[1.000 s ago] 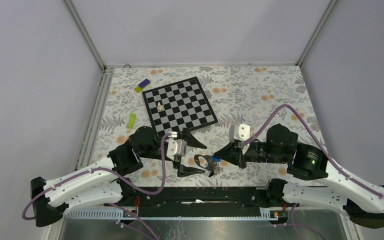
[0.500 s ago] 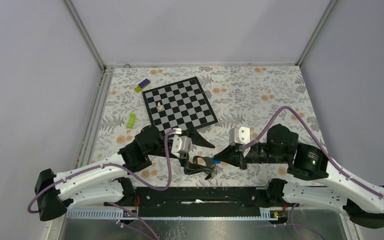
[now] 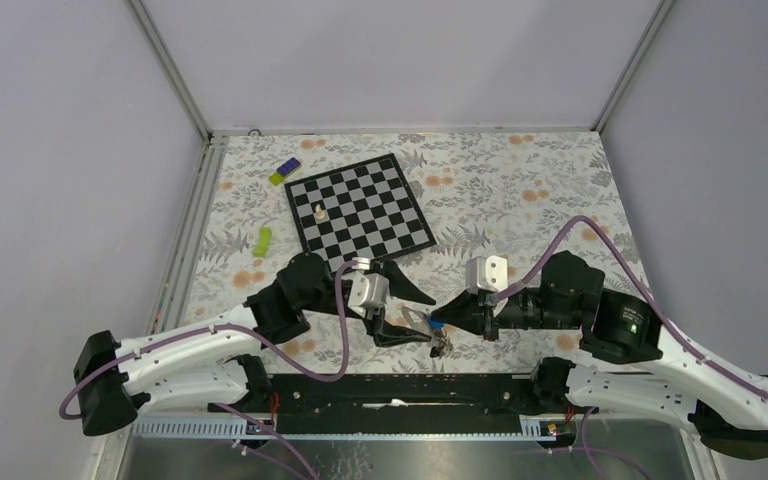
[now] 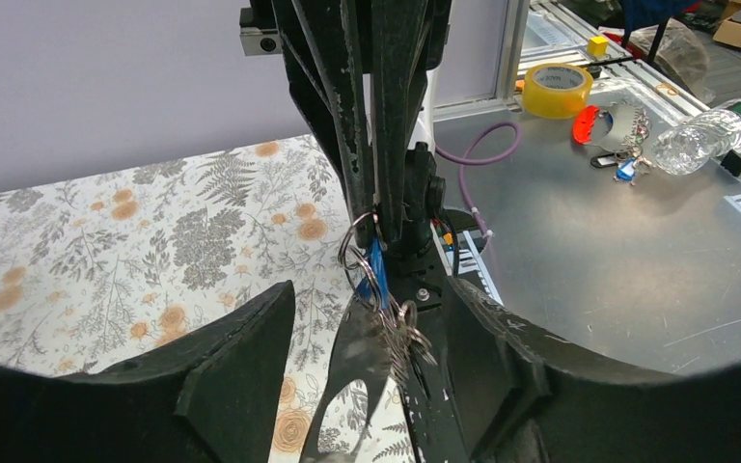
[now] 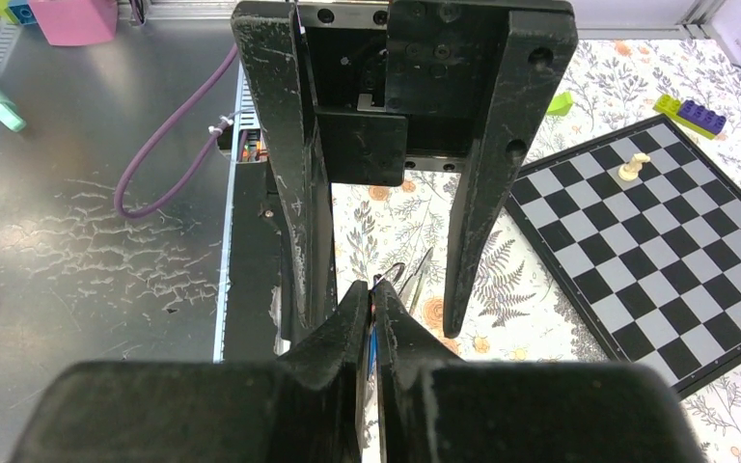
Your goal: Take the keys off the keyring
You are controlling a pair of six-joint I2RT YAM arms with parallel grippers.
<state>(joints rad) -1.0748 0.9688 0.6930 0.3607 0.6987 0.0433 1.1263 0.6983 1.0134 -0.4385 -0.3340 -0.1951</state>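
Note:
The keyring [image 4: 358,253] hangs by its blue tag [image 4: 375,265], and my right gripper [image 3: 432,322] is shut on that tag well above the floral table. The tag shows between the fingertips of the right gripper [image 5: 374,287] in the right wrist view. The keys [image 4: 400,338] dangle below in a silvery bunch, next to a dark flat piece [image 4: 367,371] on the same ring. My left gripper [image 4: 371,323] stands open. Its two fingers flank the hanging keys without touching them. From above, the keys [image 3: 441,346] lie right of the left gripper [image 3: 415,312].
A chessboard [image 3: 360,208] with a white chess piece [image 3: 318,211] lies behind the grippers. A green block [image 3: 263,240] and a yellow-purple block [image 3: 284,171] sit to its left. The black base rail [image 3: 390,390] runs along the near edge. A yellow tape roll [image 4: 558,89] sits off the table.
My left gripper has moved right until its fingers flank the keys, and its jaws have narrowed. The right gripper has kept hold of the tag and barely moved.

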